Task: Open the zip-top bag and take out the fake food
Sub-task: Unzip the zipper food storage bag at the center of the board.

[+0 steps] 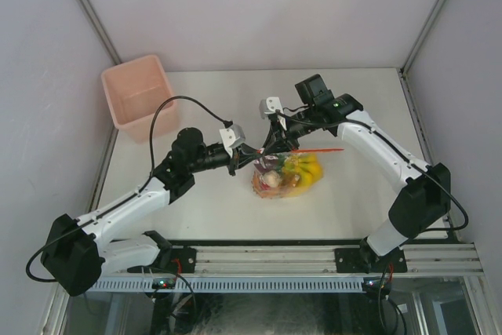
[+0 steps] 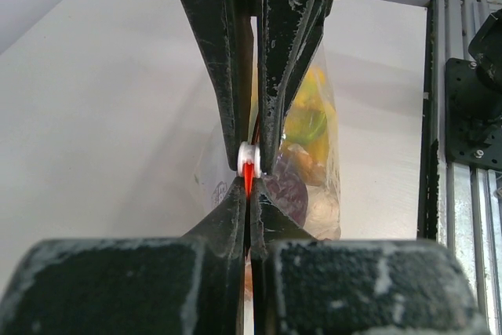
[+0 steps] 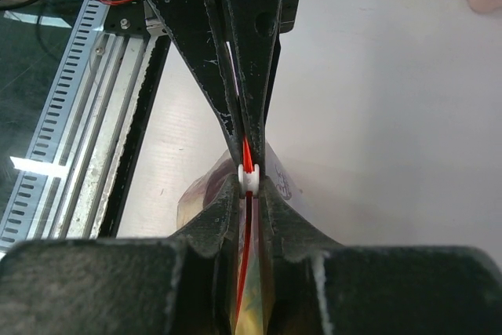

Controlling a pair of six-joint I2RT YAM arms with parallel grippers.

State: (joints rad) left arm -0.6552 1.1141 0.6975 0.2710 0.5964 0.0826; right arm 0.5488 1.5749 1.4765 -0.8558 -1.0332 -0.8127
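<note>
The zip-top bag (image 1: 271,187) hangs just above the table, its red zip strip (image 1: 323,150) running right. Inside it lies the fake food: a yellow banana bunch (image 1: 304,170) and other pieces (image 2: 307,119). My left gripper (image 1: 245,161) (image 2: 248,194) is shut on the end of the red strip (image 2: 249,178). My right gripper (image 1: 269,147) (image 3: 249,183) faces it tip to tip. Its jaws press on both sides of the white zip slider (image 3: 249,179) (image 2: 249,159). The bag's mouth is hidden behind the fingers.
A pink square bin (image 1: 137,96) stands at the back left of the table. The aluminium rail (image 1: 314,260) with both arm bases runs along the near edge. The enclosure walls (image 1: 47,76) close in left and right.
</note>
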